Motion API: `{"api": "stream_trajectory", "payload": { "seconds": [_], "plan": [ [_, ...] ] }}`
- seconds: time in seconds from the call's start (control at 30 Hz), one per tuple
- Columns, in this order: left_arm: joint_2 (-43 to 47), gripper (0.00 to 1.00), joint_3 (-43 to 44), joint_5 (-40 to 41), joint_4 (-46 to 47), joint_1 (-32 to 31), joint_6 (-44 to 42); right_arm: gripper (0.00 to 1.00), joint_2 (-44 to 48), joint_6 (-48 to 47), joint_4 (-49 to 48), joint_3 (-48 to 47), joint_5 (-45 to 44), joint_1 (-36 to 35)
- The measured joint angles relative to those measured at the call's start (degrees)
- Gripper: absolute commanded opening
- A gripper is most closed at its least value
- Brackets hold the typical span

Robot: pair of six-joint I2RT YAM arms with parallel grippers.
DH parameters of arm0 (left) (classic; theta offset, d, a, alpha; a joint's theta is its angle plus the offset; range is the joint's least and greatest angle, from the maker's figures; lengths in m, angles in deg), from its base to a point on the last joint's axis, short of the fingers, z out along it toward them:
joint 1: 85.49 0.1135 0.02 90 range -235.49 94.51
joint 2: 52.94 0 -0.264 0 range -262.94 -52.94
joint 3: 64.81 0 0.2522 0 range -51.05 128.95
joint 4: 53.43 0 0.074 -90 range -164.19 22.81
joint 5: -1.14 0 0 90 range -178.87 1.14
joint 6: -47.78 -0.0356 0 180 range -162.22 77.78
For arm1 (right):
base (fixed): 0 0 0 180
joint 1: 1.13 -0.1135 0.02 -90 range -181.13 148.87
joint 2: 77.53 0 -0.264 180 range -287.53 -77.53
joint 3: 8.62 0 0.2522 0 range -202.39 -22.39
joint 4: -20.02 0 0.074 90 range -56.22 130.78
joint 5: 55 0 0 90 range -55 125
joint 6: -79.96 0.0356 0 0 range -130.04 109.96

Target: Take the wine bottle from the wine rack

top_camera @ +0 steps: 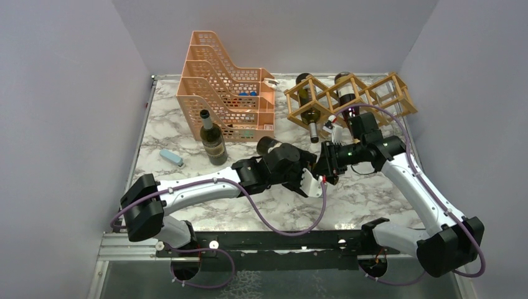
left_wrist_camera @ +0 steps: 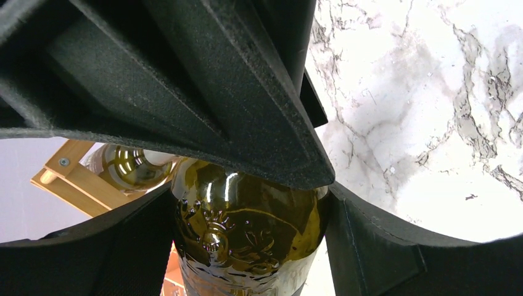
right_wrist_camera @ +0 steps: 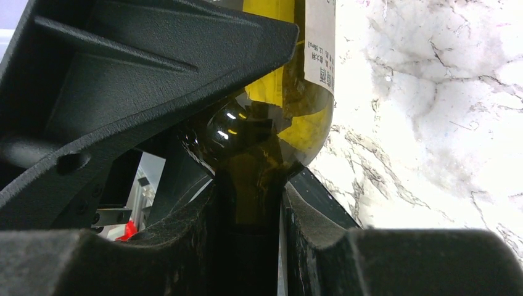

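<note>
A dark green wine bottle hangs level over the table's middle, clear of the wine rack. My left gripper is shut on its body near the shoulder; in the left wrist view both pads press the embossed glass. My right gripper is shut on the neck, and the right wrist view shows the neck pinched between the pads below the labelled body. The wooden lattice rack stands at the back right and peeks in behind the bottle in the left wrist view.
Two more bottles lie in the rack. Another bottle stands upright in front of an orange perforated tray organizer at the back. A small blue object lies on the marble table at left.
</note>
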Motion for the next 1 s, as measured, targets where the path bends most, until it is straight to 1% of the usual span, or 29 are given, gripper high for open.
{"api": "stream_trajectory", "payload": {
  "seconds": [0.13,0.27,0.33,0.43,0.53,0.6,0.67,0.8,1.0],
  "plan": [
    [0.9,0.39,-1.6,0.8,2.6,-0.4,0.2,0.56,1.0,-0.2,0.1,0.0,-0.6,0.0],
    [3.4,0.35,-6.8,1.6,5.2,-0.3,6.1,0.79,2.2,-0.5,-1.6,-1.1,-1.3,-0.3],
    [4.8,0.33,-9.6,2.0,5.9,-0.2,9.4,0.88,2.7,-0.6,-1.9,-3.1,-3.1,-0.3],
    [7.3,0.30,-13.5,3.3,8.3,-0.2,13.6,0.96,2.9,-0.1,-2.4,-6.8,-6.6,-0.3],
    [11.8,0.28,-17.9,5.3,12.3,-0.2,18.9,0.99,3.3,0.2,-3.0,-11.6,-11.7,-0.3],
    [14.9,0.25,-20.6,7.2,14.5,-0.2,22.8,1.00,4.1,0.7,-3.5,-14.6,-15.9,-0.3],
    [17.3,0.25,-22.5,9.2,16.1,-0.2,26.4,1.00,5.6,1.2,-4.3,-16.8,-19.6,-0.3],
    [19.9,0.25,-24.0,15.5,17.5,-0.2,32.7,1.00,9.2,1.6,-5.9,-19.1,-25.3,-0.3],
    [21.9,0.23,-24.1,25.6,20.2,2.0,43.1,1.00,13.8,1.6,-7.2,-19.2,-29.2,-0.3]
  ]
}}
